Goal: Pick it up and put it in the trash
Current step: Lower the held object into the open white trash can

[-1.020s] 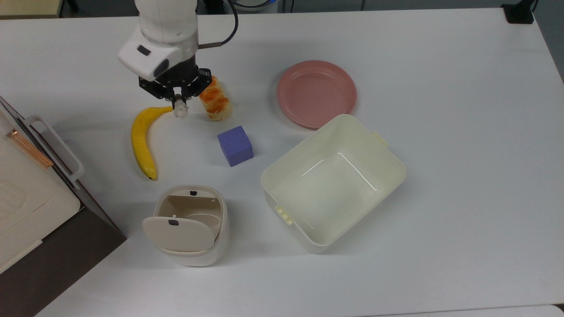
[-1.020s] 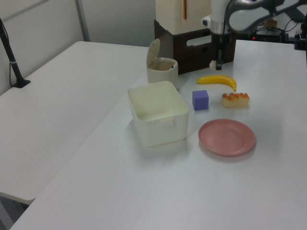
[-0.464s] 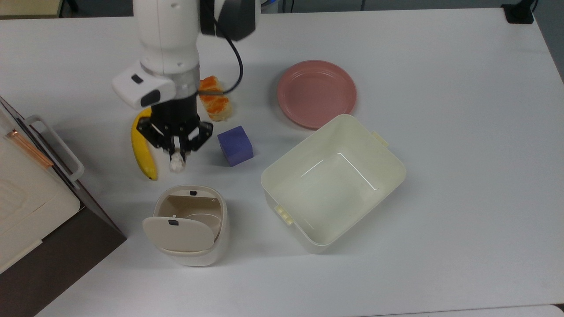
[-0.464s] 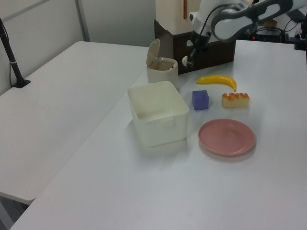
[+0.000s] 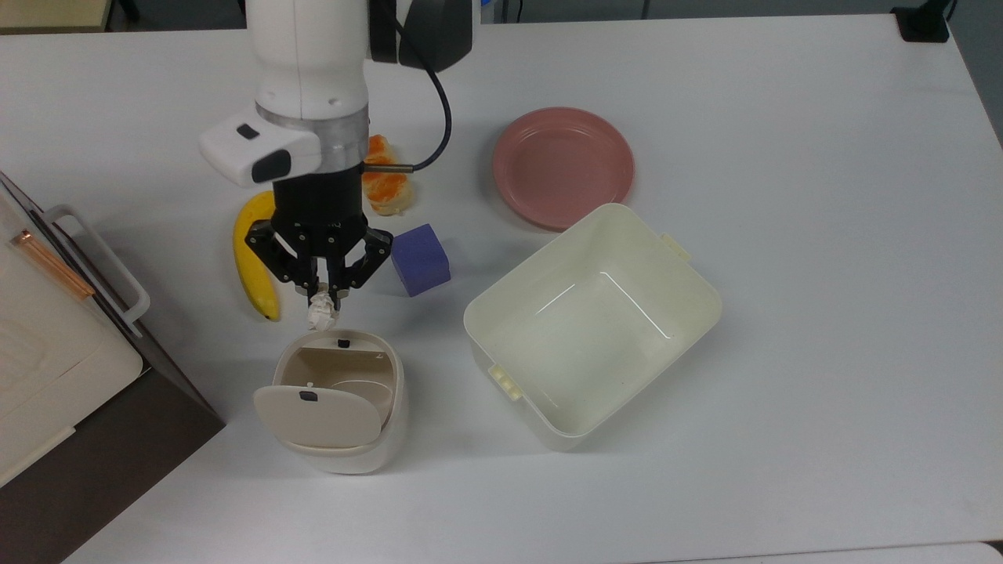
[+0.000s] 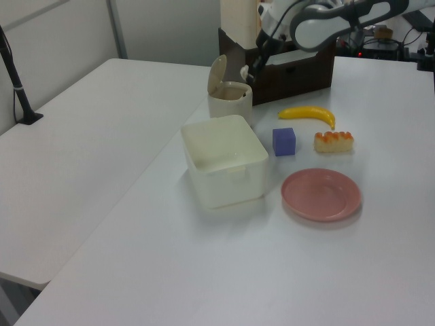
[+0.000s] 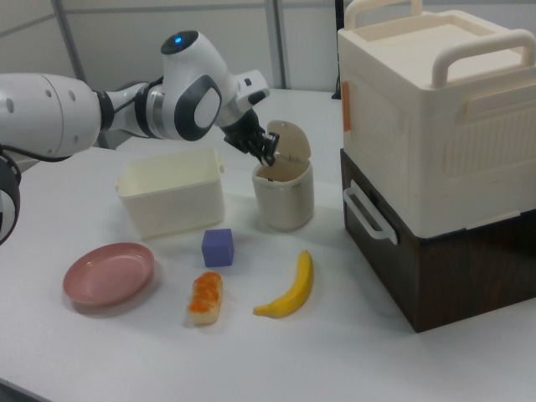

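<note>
A broad white table [image 5: 783,431] fills the room's middle, lit evenly from above. In the left view a second white table [image 6: 75,156] stands just beside it, a narrow seam between them, with a black pole [image 6: 15,75] clamped at its far edge. Pale wall panels [image 6: 163,27] run behind.

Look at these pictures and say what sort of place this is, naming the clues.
Probably a robotics lab or test room: a white robot arm works over plain white tables, with cables and equipment at the back, and toy-like props such as a banana and purple block laid out.
</note>
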Robot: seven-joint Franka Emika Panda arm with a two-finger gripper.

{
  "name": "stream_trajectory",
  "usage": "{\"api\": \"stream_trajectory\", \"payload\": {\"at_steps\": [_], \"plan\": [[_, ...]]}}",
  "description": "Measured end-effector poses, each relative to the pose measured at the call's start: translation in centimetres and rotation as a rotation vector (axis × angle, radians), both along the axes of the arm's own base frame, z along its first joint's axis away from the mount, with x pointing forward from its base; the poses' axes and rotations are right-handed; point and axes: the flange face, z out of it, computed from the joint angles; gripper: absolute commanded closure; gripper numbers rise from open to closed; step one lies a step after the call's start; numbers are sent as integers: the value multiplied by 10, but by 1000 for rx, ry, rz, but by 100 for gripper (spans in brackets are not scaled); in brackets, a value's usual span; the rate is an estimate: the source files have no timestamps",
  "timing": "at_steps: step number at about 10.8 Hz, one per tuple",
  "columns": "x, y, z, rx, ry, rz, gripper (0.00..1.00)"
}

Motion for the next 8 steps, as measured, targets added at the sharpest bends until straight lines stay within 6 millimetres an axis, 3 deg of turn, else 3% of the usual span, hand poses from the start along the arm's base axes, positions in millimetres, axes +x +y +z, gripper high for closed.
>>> {"api": "stream_trajectory", "payload": {"at_steps": [3,8], "plan": [[3,5,10,2,-25,9,100],[22,9,-23,13,-37,21,100]]}}
